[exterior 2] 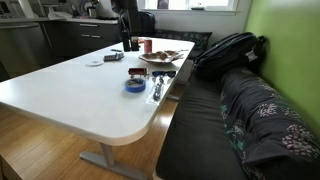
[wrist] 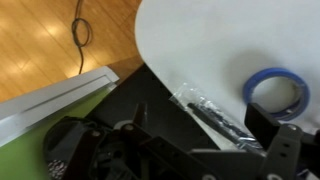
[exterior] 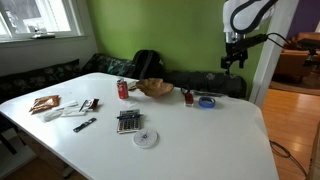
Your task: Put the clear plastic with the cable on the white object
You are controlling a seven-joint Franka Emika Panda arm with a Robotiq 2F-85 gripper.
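The clear plastic with the cable (exterior: 146, 138) is a long, flat, clear packet. It lies on the white table (exterior: 200, 140) near the back edge, next to the blue tape ring. It also shows small at the table's far side in an exterior view (exterior 2: 93, 63). A flat white object (exterior: 75, 113) lies to the left of the calculator. My gripper (exterior: 233, 58) hangs high over the table's far right end, above the packet. In the wrist view the gripper (wrist: 210, 140) is open and empty. The packet is in the wrist view.
A blue tape ring (wrist: 275, 95) and a clear bag holding a black pen (wrist: 210, 112) lie below the gripper at the table edge. A wooden bowl (exterior: 155, 88), a red can (exterior: 123, 89) and brown packets (exterior: 45, 103) are on the table. A dark bench (exterior 2: 240, 110) runs alongside.
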